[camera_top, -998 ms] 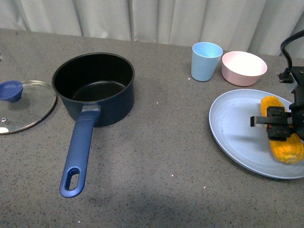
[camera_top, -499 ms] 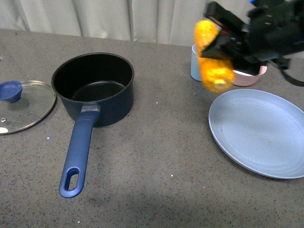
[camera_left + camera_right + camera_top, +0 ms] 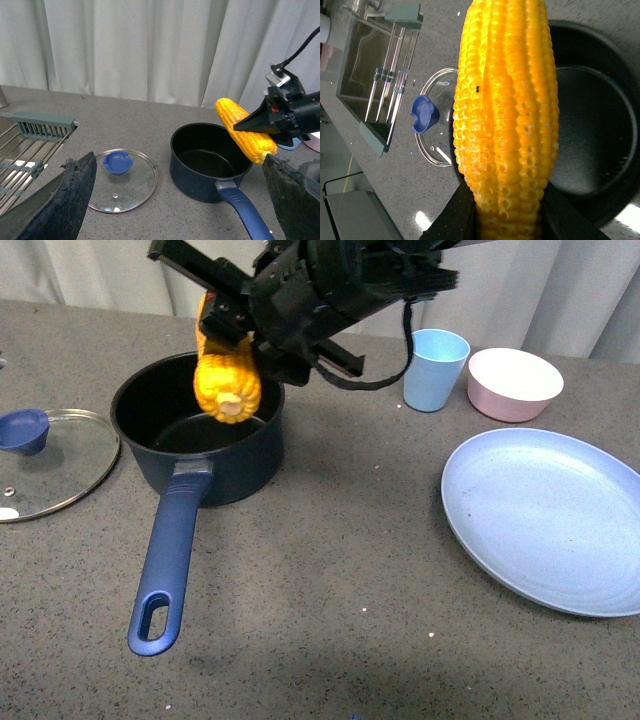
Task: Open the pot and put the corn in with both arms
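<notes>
The dark navy pot [image 3: 238,465] stands open at the left of the table, its long blue handle [image 3: 168,550] pointing toward me. Its glass lid [image 3: 55,470] with a blue knob lies flat to the left of it. My right gripper [image 3: 232,340] is shut on the yellow-orange corn [image 3: 226,375] and holds it tilted above the pot's far rim. The right wrist view shows the corn [image 3: 505,115] clamped in the right gripper [image 3: 507,220] over the black inside of the pot [image 3: 595,140]. My left gripper [image 3: 182,207] hangs open above the table, facing the pot [image 3: 200,182] and the lid [image 3: 122,182].
A pale blue plate [image 3: 540,520] lies at the right. A light blue cup [image 3: 434,368] and a pink bowl [image 3: 514,383] stand behind it. A metal dish rack [image 3: 25,145] sits left of the lid. A white curtain closes off the far edge.
My right gripper lifted the corn off the blue plate and carried it up and left, past the cup, to above the pot. Pot and lid stayed put.
</notes>
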Robot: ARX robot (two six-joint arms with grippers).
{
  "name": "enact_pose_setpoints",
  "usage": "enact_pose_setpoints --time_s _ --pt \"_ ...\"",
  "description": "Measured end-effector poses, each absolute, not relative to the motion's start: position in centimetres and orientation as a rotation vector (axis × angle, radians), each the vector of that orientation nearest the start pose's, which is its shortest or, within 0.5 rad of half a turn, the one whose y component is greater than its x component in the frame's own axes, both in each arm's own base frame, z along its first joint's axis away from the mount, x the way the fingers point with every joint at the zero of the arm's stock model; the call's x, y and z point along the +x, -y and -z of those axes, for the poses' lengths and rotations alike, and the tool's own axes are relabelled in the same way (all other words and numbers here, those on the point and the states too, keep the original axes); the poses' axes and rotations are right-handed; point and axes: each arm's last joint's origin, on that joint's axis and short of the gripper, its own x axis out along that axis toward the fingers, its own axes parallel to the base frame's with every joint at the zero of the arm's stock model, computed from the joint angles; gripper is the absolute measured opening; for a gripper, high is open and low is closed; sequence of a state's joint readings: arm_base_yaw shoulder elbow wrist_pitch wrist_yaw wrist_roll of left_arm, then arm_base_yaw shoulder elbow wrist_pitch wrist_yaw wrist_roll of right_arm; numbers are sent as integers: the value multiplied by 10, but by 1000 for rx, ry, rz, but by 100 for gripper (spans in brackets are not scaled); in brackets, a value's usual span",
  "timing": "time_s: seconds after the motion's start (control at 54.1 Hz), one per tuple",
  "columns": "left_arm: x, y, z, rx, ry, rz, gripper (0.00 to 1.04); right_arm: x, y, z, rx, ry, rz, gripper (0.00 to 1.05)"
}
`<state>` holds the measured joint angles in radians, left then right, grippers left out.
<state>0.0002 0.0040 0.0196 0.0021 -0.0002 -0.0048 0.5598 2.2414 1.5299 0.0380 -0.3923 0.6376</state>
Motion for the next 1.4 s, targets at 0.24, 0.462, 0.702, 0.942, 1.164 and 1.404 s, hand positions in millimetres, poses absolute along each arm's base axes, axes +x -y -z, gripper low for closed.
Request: enact_pose_setpoints --time_s 0.24,0.462,0.702,0.942,1.164,1.404 --pt "97 0 -170 -5 18 0 98 411 -306 -124 484 -991 -668 20" --pt "97 0 -170 -5 18 0 98 418 -303 -117 476 -974 -626 49" --pt "97 0 -170 -5 18 0 98 424 -297 -118 476 -909 -589 90" --pt "97 0 -170 -5 18 0 98 410 -270 -127 385 -725 -482 96" --pt "97 0 -170 -5 18 0 98 368 -211 -176 272 -473 -375 96" --pt "97 0 -170 -5 18 0 98 306 -142 -180 170 -409 -243 96"
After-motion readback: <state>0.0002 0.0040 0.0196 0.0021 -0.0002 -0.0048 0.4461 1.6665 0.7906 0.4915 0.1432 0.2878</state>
